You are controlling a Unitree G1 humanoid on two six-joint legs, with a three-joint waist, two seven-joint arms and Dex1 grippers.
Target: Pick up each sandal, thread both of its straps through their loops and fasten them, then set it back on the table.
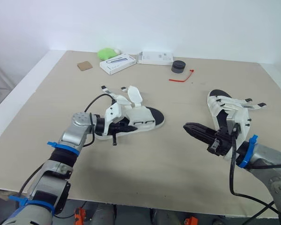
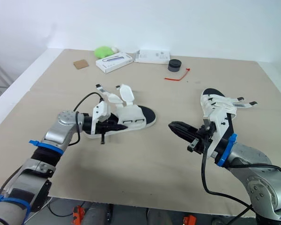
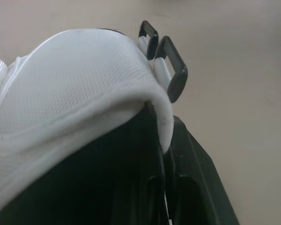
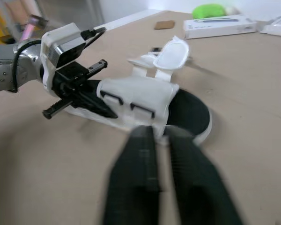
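Item 1: left sandal [image 1: 140, 117], white upper, black footbed. Lies on the tan surface [image 1: 145, 187] just left of frame centre in the head views, toe toward centre. Both straps [image 1: 133, 95] are unfastened and stand up and away from the upper. Two black loops [image 3: 171, 61] sit side by side on the white mesh side panel.

Item 2: left tool [image 1: 129, 126]. At the near side of the left sandal, fingers narrow and pinching the white side panel just below the loops; the mesh drapes over the fingers in the left wrist view.

Item 3: right tool [image 1: 188, 126]. Over bare surface between the two sandals, pointing toward the left sandal, apart from it. Fingers almost together, holding nothing.

Item 4: right sandal [image 1: 227, 110]. Right of frame, beside the right arm, untouched, strap ends splayed to the right.

Item 5: sundries along the far edge: green object [image 1: 107, 53], two white boxes [image 1: 118, 63], brown square [image 1: 85, 65], black round object [image 1: 178, 67], red tie [image 1: 181, 77].
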